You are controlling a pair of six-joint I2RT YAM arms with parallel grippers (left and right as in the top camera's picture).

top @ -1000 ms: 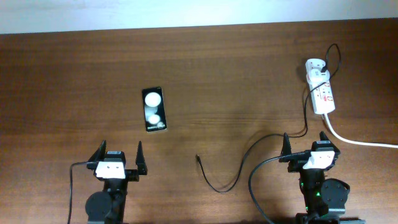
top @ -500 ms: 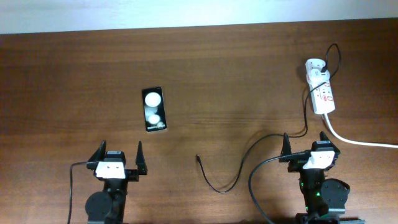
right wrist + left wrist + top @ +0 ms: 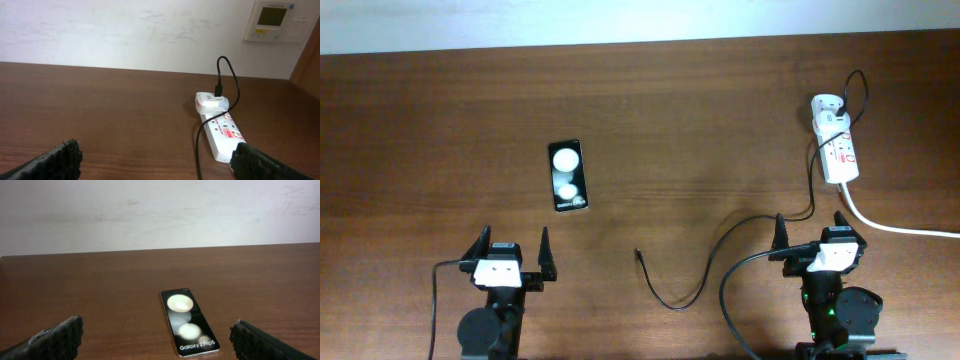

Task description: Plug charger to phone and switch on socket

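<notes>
The black phone lies flat on the table left of centre, its "Galaxy" text at the near end; it also shows in the left wrist view. The white socket strip lies at the far right and shows in the right wrist view. A white plug adapter sits in its far end. The thin black charger cable runs from it to a free connector tip near the table's middle front. My left gripper is open and empty, near the front edge below the phone. My right gripper is open and empty, just in front of the socket.
A thick white cord leaves the socket toward the right edge. A pale wall stands behind the table, with a white wall panel at the upper right. The cable loops past my right gripper's fingertips.
</notes>
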